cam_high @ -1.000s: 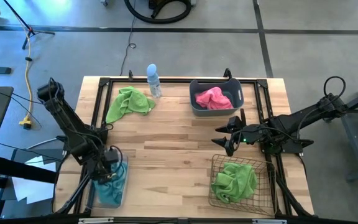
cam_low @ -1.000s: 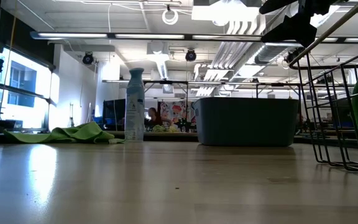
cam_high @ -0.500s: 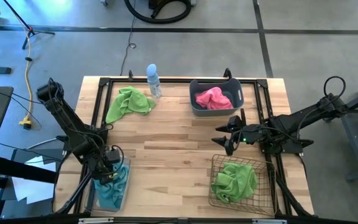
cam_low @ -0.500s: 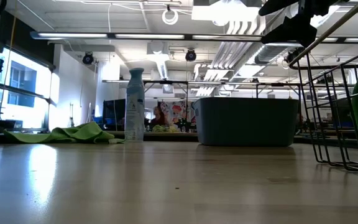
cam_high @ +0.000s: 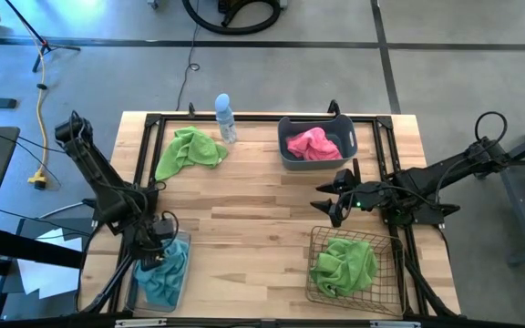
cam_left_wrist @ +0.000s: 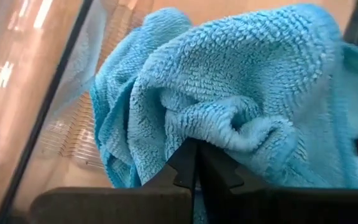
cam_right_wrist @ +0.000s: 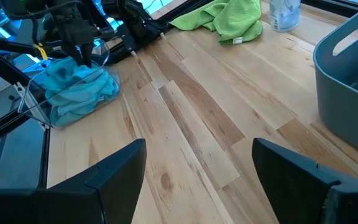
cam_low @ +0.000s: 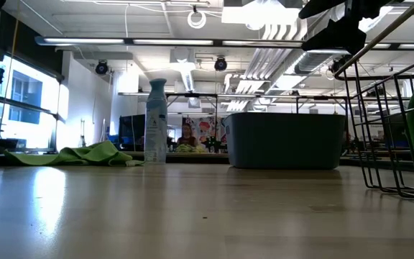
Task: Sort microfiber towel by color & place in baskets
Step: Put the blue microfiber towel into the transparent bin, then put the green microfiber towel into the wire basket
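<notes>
A teal-blue microfiber towel [cam_high: 162, 273] lies bunched inside the clear plastic bin [cam_high: 136, 293] at the table's near left corner. My left gripper [cam_high: 156, 244] hangs over that bin, shut, with its fingertips [cam_left_wrist: 194, 163] in the teal towel [cam_left_wrist: 241, 93]. A lime green towel [cam_high: 190, 150] lies flat on the table at the far left. A pink towel [cam_high: 313, 143] sits in the grey-blue tub [cam_high: 285, 157]. Another green towel [cam_high: 343, 262] fills the wire-mesh basket [cam_high: 314, 239]. My right gripper [cam_high: 334, 200] hovers open [cam_right_wrist: 197, 180] over the table between tub and basket. My left gripper pinches a raised fold of the teal towel [cam_left_wrist: 219, 134] between its two shut fingers, reaching down into the bin from above. The rest of the towel lies bunched on the bin's floor and against its clear wall [cam_left_wrist: 48, 106]. How many layers are pinched I cannot tell.
A small clear bottle with a blue top [cam_high: 224, 117] stands at the far edge beside the green towel. A black frame [cam_high: 244, 118] runs along the table's edges. Bare wood lies in the table's middle [cam_high: 253, 214].
My left gripper has shifted a little toward the table's left edge over the clear bin. The teal towel now lies wider in the bin than a second ago. The right arm has kept still.
</notes>
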### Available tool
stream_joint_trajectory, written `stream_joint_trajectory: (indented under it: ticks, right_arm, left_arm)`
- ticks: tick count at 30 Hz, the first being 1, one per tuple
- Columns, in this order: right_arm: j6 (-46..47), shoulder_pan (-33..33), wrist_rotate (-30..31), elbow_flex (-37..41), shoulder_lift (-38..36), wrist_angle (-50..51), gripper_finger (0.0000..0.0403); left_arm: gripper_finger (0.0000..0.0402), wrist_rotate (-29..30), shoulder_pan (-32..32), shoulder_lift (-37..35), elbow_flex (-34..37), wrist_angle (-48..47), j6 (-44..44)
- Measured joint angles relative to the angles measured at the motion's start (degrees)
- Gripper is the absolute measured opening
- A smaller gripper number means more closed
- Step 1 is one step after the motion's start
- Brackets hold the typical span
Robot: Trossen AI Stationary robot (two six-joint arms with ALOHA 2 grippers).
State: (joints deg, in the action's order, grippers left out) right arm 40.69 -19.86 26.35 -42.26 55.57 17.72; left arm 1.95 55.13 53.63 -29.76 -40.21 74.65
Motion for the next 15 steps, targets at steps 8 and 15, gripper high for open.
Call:
stream_joint_trajectory:
  ticks: [8, 15]
  right_arm:
    - [0.0, 0.0, 0.1, 0.0, 0.0, 0.0, 0.0288]
    - [0.5, 0.0, 0.2, 0.0, 0.0, 0.0, 0.0288]
  left_arm:
    - [0.0005, -0.1, 0.0, -1.6, -7.3, -8.8, -4.7]
    - [0.0005, 0.1, 0.0, -1.6, -12.8, -14.7, -7.8]
